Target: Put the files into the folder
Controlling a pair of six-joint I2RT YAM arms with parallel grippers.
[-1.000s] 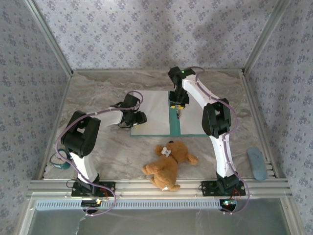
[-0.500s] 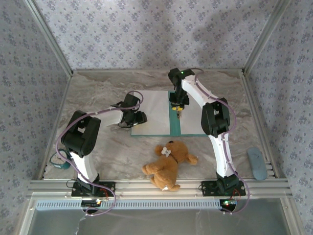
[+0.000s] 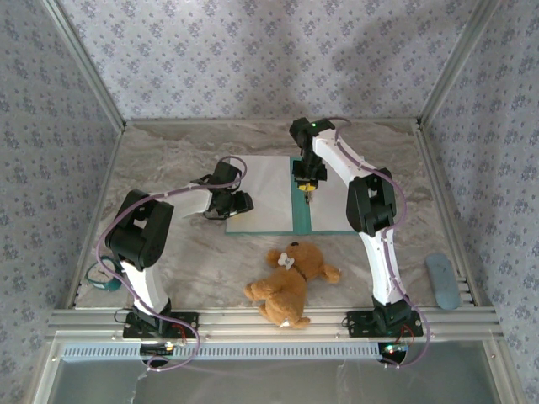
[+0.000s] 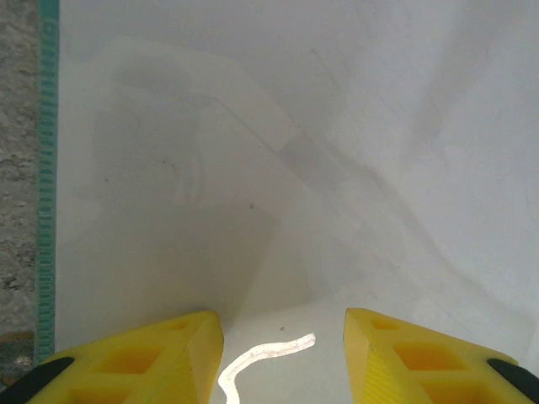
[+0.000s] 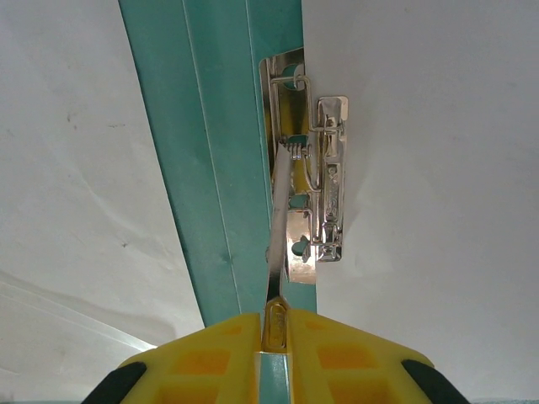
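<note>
The teal folder [image 3: 301, 212] lies open in the middle of the table, and a white file covers each half: one on the left [image 3: 268, 187], one on the right [image 3: 330, 209]. My left gripper [image 3: 239, 202] is open low over the left file [image 4: 295, 151], nothing between its yellow fingers; the folder's teal edge [image 4: 47, 168] runs along the left. My right gripper [image 3: 308, 193] is above the spine [image 5: 219, 151]. It [image 5: 275, 316] is shut on the raised lever [image 5: 279, 227] of the metal clip [image 5: 318, 194]. The right file [image 5: 421, 168] lies under the clip.
A brown teddy bear [image 3: 290, 282] lies in front of the folder near the table's front edge. A grey-blue flat object [image 3: 442, 281] rests on the table beside the right rail, and a small teal thing [image 3: 101, 281] sits by the left arm's base. Patterned walls enclose the table.
My right gripper's jaws have closed on the clip's lever. Both arms have stayed nearly where they were.
</note>
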